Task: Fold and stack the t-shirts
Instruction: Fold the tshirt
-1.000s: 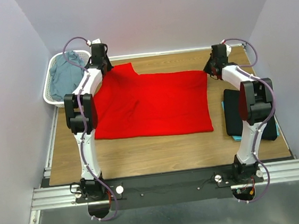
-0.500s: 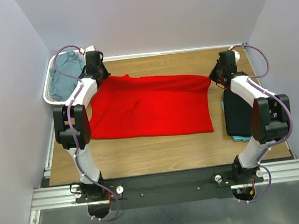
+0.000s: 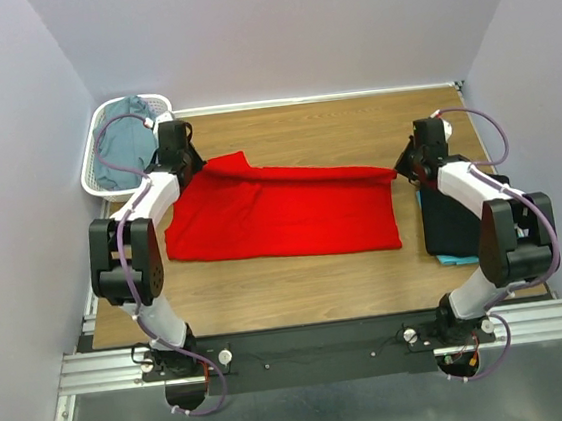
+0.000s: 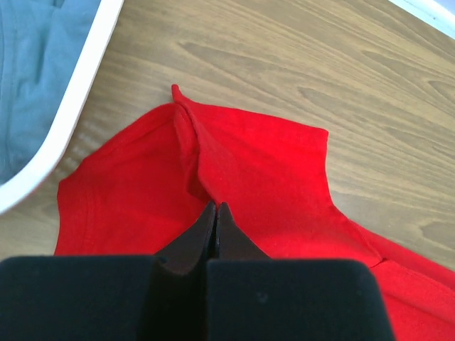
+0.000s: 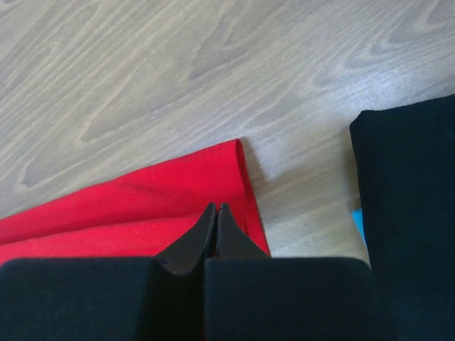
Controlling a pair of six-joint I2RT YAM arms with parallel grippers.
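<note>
We see a spread t-shirt (image 3: 282, 215) lying mid-surface (image 3: 302, 123) between our arms. A basket (image 3: 94, 180) at the far left corner holds another t-shirt (image 3: 123, 142). A folded stack (image 3: 448, 218) lies at the right edge.

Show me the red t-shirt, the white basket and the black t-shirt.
red t-shirt (image 3: 282, 220): top view, middle of the cloth.
white basket (image 3: 89, 168): top view, left rim.
black t-shirt (image 3: 448, 221): top view, folded upper face.

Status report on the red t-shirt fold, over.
Left tool shut on red t-shirt, far-left corner. Right tool shut on far-right corner. Far edge lifted. Black t-shirt alongside right, apart.
</note>
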